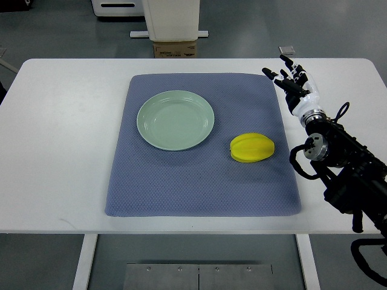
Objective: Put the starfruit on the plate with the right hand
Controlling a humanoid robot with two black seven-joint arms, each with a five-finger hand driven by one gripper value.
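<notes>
Surface: white bench (60,151), blue-grey textured mat (199,181).
Plate: we see a pale green round plate (175,119), bare.
Starfruit: yellow ridged starfruit (252,148), just right of it.
Right hand (292,77): fingers spread, holding nothing.

Right arm: enters from the right edge, low, and runs up and leftward; black links with looped cables.
Right wrist: pale cuff between the black forearm and the hand.
Right hand (292,77): topmost part of the arm, pointing away from the robot.
Fingers (270,73): dark, extended and slightly spread, grasping nothing.
Left arm: out of view.
</notes>
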